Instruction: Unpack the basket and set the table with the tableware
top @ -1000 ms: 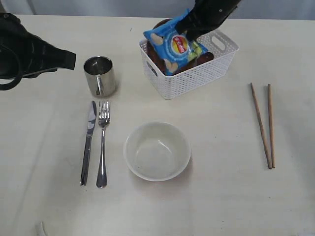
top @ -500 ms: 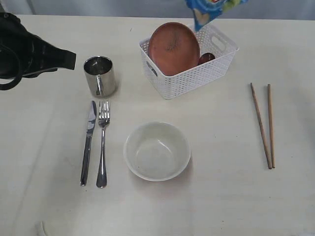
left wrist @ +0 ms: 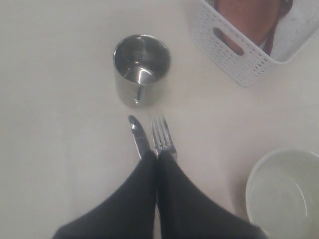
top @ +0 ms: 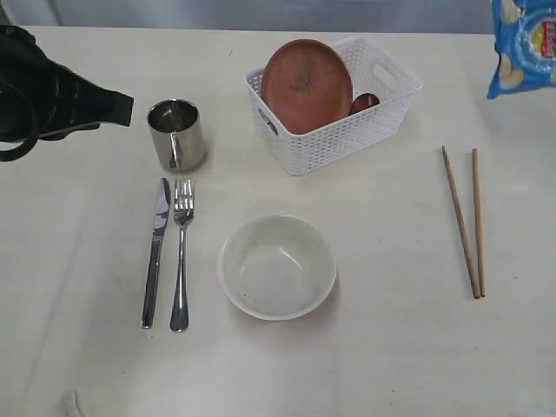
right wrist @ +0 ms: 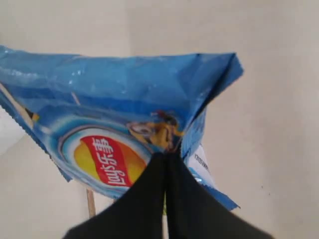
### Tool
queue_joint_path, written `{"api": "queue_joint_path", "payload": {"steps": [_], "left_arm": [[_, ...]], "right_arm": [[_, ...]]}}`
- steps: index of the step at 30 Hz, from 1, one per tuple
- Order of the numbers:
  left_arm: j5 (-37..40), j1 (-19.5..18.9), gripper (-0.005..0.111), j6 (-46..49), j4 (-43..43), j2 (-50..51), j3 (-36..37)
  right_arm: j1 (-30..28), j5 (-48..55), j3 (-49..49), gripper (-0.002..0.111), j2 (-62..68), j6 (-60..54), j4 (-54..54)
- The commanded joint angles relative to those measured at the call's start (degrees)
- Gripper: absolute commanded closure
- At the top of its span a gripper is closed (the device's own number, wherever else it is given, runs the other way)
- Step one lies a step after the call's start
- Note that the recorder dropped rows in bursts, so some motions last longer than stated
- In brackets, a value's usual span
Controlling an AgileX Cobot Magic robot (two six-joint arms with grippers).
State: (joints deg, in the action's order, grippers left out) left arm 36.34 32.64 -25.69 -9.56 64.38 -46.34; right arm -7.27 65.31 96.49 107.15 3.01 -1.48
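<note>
Between the fingertips of the right gripper (right wrist: 166, 155): blue snack bag (right wrist: 114, 99) pinched by one edge, fingers shut tight on the foil, rest of the bag hanging free above the table (top: 391, 347). Judged held aloft and well apart from the basket (top: 347, 139) because no part of the place setting; needs a set-down spot off to the side. Below those fingers, past the bag: one stick of the chopsticks (top: 460, 222) glimpsed, so care needed not to drop the bag across the pair. Far from those fingers, inside the basket: brown plate (top: 307, 85) leaning on edge against the wall, wooden spoon (top: 365, 102) tucked behind it and mostly hidden. Plate judged in the way of the spoon; lattice walls leave little room for a grasp. Left gripper (left wrist: 156, 157) empty, fingers pressed together, parked over the table. Just past its fingertips: knife (left wrist: 138, 137) and fork (left wrist: 162, 137) side by side; further ahead, steel mug (left wrist: 141, 67) upright. Off to one side of the fingers: cream bowl (left wrist: 259, 174), empty. Remaining to unpack by appearance: plate and spoon only.
</note>
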Motion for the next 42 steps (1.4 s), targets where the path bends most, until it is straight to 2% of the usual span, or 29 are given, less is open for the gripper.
{"api": "queue_joint_path", "payload": {"steps": [1,6,13,15,19,21,23,27,30,32,34,36,38,40,42], "left_arm": [[0.2,0.0,0.107,0.7,1.0,-0.3,0.2],[0.2,0.0,0.107,0.7,1.0,-0.3,0.2],[0.1,0.0,0.107,0.7,1.0,-0.3,0.2],[0.1,0.0,0.107,0.7,1.0,-0.3,0.2],[0.1,0.0,0.107,0.8,1.0,-0.3,0.2],[0.0,0.0,0.107,0.8,1.0,-0.3,0.2],[0.0,0.0,0.107,0.8,1.0,-0.3,0.2],[0.0,0.0,0.107,0.8,1.0,-0.3,0.2],[0.0,0.0,0.107,0.8,1.0,-0.3,0.2],[0.0,0.0,0.107,0.8,1.0,-0.3,0.2],[0.0,0.0,0.107,1.2,1.0,-0.3,0.2],[-0.4,0.0,0.107,1.2,1.0,-0.3,0.2],[-1.0,0.0,0.107,1.2,1.0,-0.3,0.2],[-1.6,0.0,0.107,1.3,1.0,-0.3,0.2],[-1.5,0.0,0.107,1.4,1.0,0.3,0.2]], "right_arm": [[-4.1,-2.8,-7.9,0.109,-0.2,1.8,1.0],[-8.2,-6.4,-13.8,0.109,-0.1,3.7,1.0],[-11.5,-5.7,-15.2,0.108,1.3,6.5,0.8],[-11.5,-5.4,-15.2,0.1,2.1,6.6,0.9],[-11.5,-5.9,-15.2,0.064,3.1,6.6,2.3],[-11.5,-6.8,-15.2,0.051,3.0,6.8,3.0],[-11.5,-7.7,-14.8,0.048,3.0,7.4,4.4],[-10.3,-7.8,-12.1,0.05,3.0,1.4,14.5],[-5.3,-8.4,-7.4,0.051,3.0,-16.5,33.8],[-0.6,-9.6,-5.6,0.051,3.0,-25.1,39.8],[6.3,-12.5,-3.5,0.055,3.8,-29.2,39.2],[12.3,-15.4,-0.9,0.07,5.9,-29.5,36.1],[15.3,-15.6,1.7,0.075,8.2,-29.5,34.6],[17.6,-13.5,6.1,0.07,12.0,-29.2,33.0],[18.3,-10.7,9.9,0.058,15.9,-28.4,32.9]]}}
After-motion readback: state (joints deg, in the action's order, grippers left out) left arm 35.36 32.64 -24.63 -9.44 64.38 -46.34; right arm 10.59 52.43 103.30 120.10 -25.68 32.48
